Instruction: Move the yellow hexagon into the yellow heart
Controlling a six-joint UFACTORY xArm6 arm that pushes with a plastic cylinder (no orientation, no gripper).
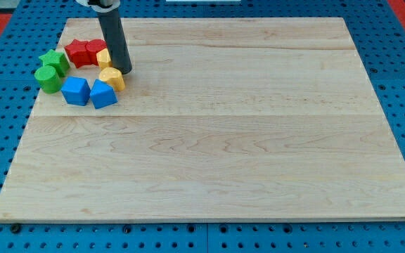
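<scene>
The yellow hexagon [103, 58] lies at the board's upper left, partly hidden behind my rod. The yellow heart [112, 78] lies just below it, touching or nearly touching it. My tip [121, 71] rests on the board right beside both, against the hexagon's right side and just above and to the right of the heart.
A red star [79, 52] and another red block [95, 48] lie left of and above the hexagon. A green star [53, 60] and green cylinder [48, 79] lie at the far left. Two blue blocks [76, 91] [103, 94] lie below the heart. The wooden board [223, 140] sits on a blue pegboard.
</scene>
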